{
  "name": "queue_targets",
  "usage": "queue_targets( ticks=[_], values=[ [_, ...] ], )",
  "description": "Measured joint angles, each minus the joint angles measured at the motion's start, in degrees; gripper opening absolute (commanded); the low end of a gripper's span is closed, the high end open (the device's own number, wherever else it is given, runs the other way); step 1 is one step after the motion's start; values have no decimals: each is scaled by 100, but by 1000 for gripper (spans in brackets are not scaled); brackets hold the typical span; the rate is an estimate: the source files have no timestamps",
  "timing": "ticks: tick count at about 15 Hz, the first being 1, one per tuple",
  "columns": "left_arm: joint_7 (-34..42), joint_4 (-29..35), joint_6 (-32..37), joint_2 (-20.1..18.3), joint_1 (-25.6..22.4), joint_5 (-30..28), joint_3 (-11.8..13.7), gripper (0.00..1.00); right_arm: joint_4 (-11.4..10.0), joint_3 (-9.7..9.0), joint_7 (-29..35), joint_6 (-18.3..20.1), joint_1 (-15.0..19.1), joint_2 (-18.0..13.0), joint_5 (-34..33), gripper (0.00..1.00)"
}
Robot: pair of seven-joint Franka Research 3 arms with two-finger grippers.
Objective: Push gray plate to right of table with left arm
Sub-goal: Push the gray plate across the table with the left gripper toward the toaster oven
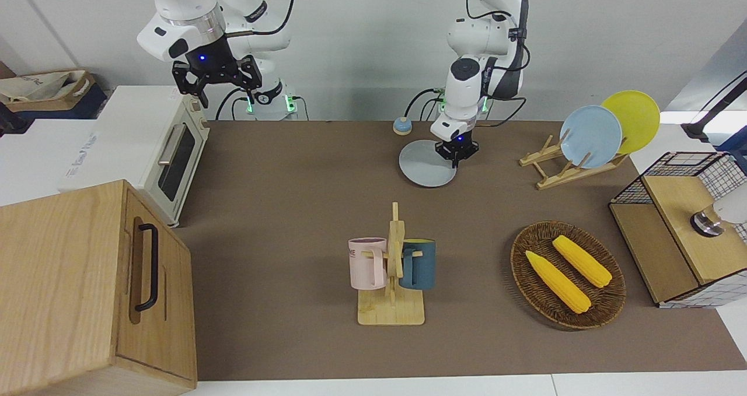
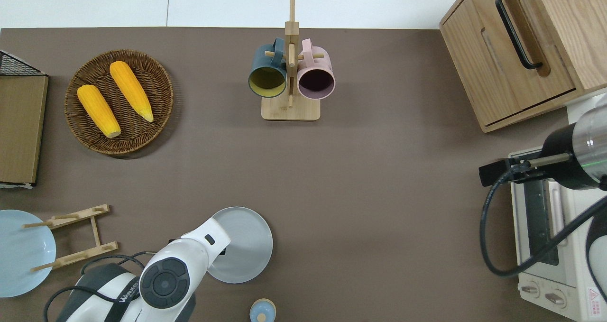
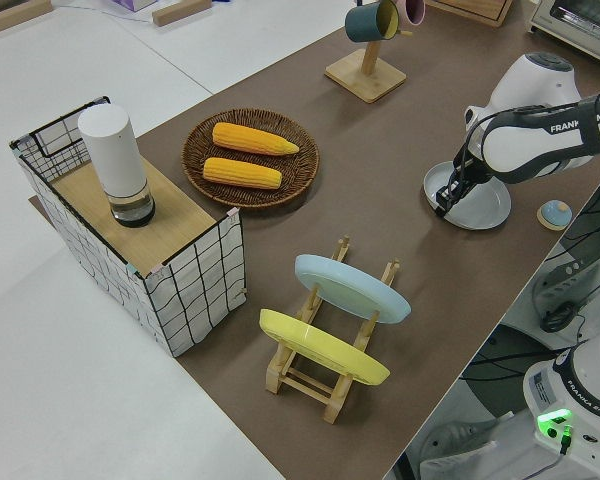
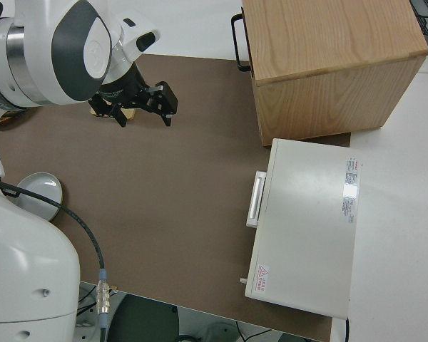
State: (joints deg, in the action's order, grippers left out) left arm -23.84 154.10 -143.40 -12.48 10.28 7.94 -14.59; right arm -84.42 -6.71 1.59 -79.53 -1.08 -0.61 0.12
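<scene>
The gray plate (image 1: 426,167) lies flat on the brown table (image 1: 292,180), near the robots' edge and about midway along it. It also shows in the overhead view (image 2: 246,242) and the left side view (image 3: 480,203). My left gripper (image 1: 456,158) is shut, pointing down, with its tip at the plate's rim on the side toward the left arm's end; in the left side view the gripper (image 3: 443,206) is low at that rim. In the overhead view my left arm hides it. My right gripper (image 1: 226,93) is open and parked.
A small blue bell (image 1: 401,126) sits close to the plate, nearer the robots. A wooden rack holds a sky-blue plate (image 1: 590,136) and a yellow plate (image 1: 633,119). A mug stand (image 1: 392,279), a corn basket (image 1: 567,274), a toaster oven (image 1: 169,157) and a wooden cabinet (image 1: 87,285) also stand here.
</scene>
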Motion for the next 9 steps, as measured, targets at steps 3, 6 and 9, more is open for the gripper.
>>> queue_targets(
  ticks=[3,6,9],
  values=[
    [-333,-145,11,132,2,0,-249,0,0,0,0,0,0,0,0,983],
    [-757,-393,18,354,5,0,-568,0,0,0,0,0,0,0,0,983],
    [-1124,-596,20,536,8,0,-821,0,0,0,0,0,0,0,0,983]
  ],
)
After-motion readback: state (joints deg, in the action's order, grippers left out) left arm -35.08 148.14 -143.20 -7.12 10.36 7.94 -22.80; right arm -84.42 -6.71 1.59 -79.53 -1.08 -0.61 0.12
